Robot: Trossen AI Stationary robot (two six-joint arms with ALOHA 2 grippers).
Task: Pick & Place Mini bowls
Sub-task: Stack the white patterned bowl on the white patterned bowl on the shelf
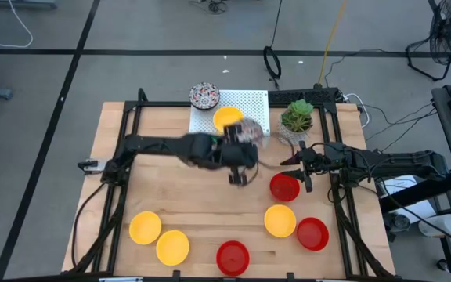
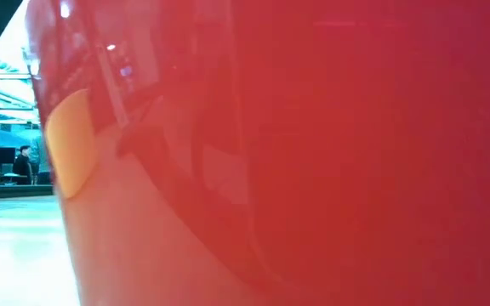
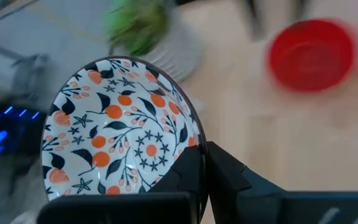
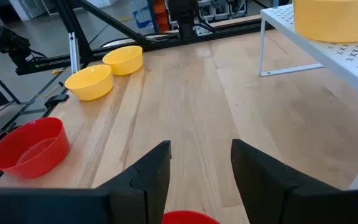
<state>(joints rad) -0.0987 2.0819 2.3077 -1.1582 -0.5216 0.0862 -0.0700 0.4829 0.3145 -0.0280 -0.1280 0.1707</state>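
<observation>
My left gripper (image 1: 241, 160) is at the table's middle, shut on a white mini bowl with a red-and-dark pattern (image 3: 120, 130), near the white rack's near right corner. On the rack (image 1: 253, 102) stand a yellow bowl (image 1: 227, 117) and another patterned bowl (image 1: 204, 95). My right gripper (image 4: 201, 168) is open and empty just above a red bowl (image 1: 284, 186). Three yellow bowls (image 1: 145, 227) (image 1: 172, 247) (image 1: 279, 220) and two red bowls (image 1: 232, 257) (image 1: 312, 233) rest on the table's near part. My left gripper holds the patterned bowl by its rim (image 3: 194, 140). One finger (image 3: 185, 174) lies on the bowl's inside and the other on its outside. The bowl is lifted clear of the table and stands tipped on edge, its inside facing the wrist camera.
A potted green plant (image 1: 297, 117) stands right of the rack, close to both grippers. A red bowl (image 2: 313, 153) right in front of the low camera fills that view. Bare wood lies between the rack and the near bowls.
</observation>
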